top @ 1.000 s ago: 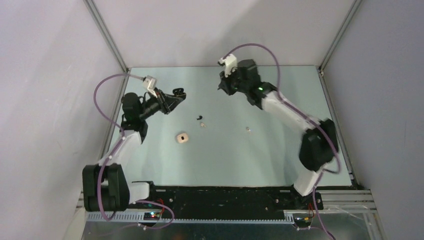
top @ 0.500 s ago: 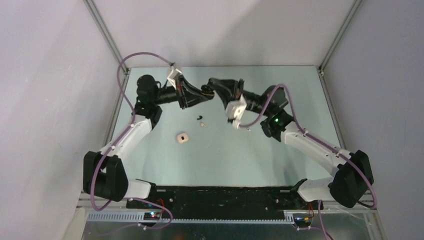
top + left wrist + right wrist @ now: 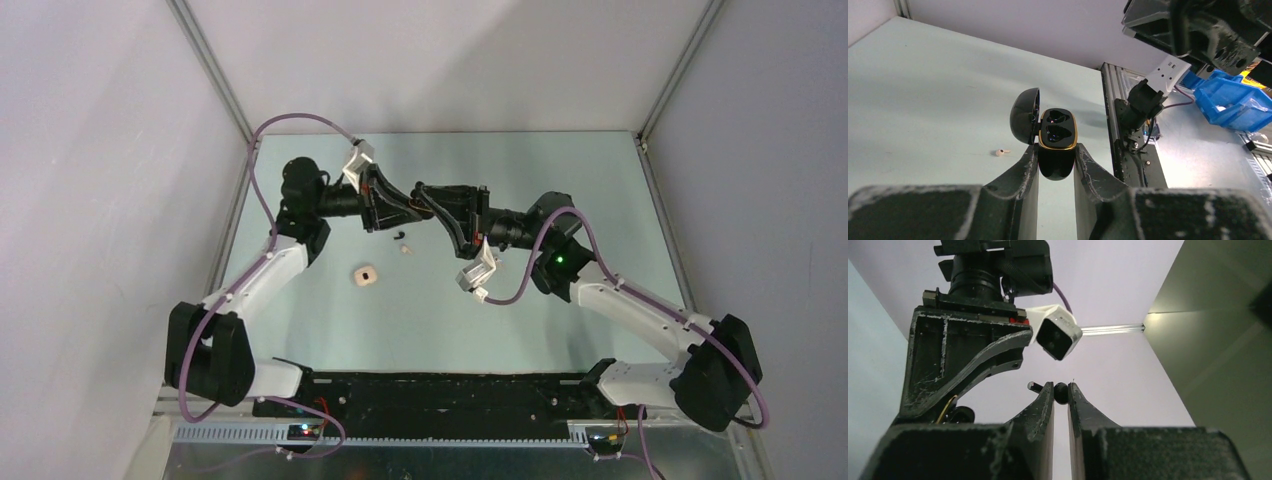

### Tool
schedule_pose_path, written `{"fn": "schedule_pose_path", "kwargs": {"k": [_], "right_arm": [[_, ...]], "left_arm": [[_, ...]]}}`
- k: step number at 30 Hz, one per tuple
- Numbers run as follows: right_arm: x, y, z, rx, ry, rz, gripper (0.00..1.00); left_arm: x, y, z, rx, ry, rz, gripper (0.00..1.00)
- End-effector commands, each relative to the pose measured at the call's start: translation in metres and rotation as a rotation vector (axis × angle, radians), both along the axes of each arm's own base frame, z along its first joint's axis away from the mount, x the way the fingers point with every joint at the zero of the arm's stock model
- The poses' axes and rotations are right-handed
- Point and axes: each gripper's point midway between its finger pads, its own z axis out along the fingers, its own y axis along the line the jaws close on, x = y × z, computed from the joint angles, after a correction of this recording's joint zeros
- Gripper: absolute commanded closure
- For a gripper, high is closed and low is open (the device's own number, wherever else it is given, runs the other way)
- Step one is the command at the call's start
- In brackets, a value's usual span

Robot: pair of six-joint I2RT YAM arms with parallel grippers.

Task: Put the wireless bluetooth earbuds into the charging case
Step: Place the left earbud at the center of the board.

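Observation:
My left gripper (image 3: 1057, 156) is shut on the base of an open black charging case (image 3: 1057, 134) with a gold rim. Its lid (image 3: 1024, 116) hangs open to the left and both sockets look empty. My right gripper (image 3: 1060, 391) is shut on a black earbud (image 3: 1061, 393), whose stem (image 3: 1034, 386) sticks out to the left. In the top view the left gripper (image 3: 397, 208) and right gripper (image 3: 426, 196) line up tip to tip above the table's back middle. Another black earbud (image 3: 401, 236) and a cream earbud (image 3: 406, 250) lie on the table just below them.
A cream case (image 3: 366, 276) sits on the table left of centre. The cream earbud also shows in the left wrist view (image 3: 1000, 152). The right wrist's white camera mount (image 3: 480, 268) hangs below its arm. Grey walls enclose the table on three sides.
Both arms have swung inward from apart. The right wrist has rolled over and its tips now sit above the left gripper's tips, higher than before.

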Motion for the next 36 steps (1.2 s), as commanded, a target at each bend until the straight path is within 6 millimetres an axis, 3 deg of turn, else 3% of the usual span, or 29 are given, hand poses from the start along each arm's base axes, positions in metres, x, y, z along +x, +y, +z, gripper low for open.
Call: {"fn": "schedule_pose_path", "kwargs": {"k": [1, 13, 19, 23, 26, 32, 36], "right_arm": [[-0.015, -0.002, 0.005, -0.007, -0.083, 0.006, 1.0], [-0.014, 0.007, -0.005, 0.014, -0.064, -0.042, 1.0], [-0.011, -0.009, -0.013, 0.024, 0.0, -0.116, 1.0], [-0.012, -0.019, -0.038, 0.014, 0.104, -0.139, 1.0], [-0.009, -0.024, -0.074, -0.005, 0.24, -0.16, 1.0], [0.005, -0.034, -0.145, -0.038, 0.517, -0.205, 1.0], [0.009, -0.041, -0.198, -0.091, 0.634, -0.225, 1.0]], "left_arm": [[-0.01, -0.002, 0.005, -0.008, -0.049, -0.031, 1.0], [-0.012, -0.001, 0.006, -0.012, -0.02, -0.025, 1.0], [0.026, 0.011, -0.02, -0.011, 0.055, 0.266, 1.0], [0.056, 0.035, -0.048, 0.075, 0.054, 0.494, 1.0], [0.063, 0.049, -0.056, 0.147, 0.011, 0.578, 1.0], [0.071, 0.068, -0.049, 0.158, 0.012, 0.65, 1.0], [0.063, 0.065, -0.038, 0.122, 0.022, 0.619, 1.0]]}}
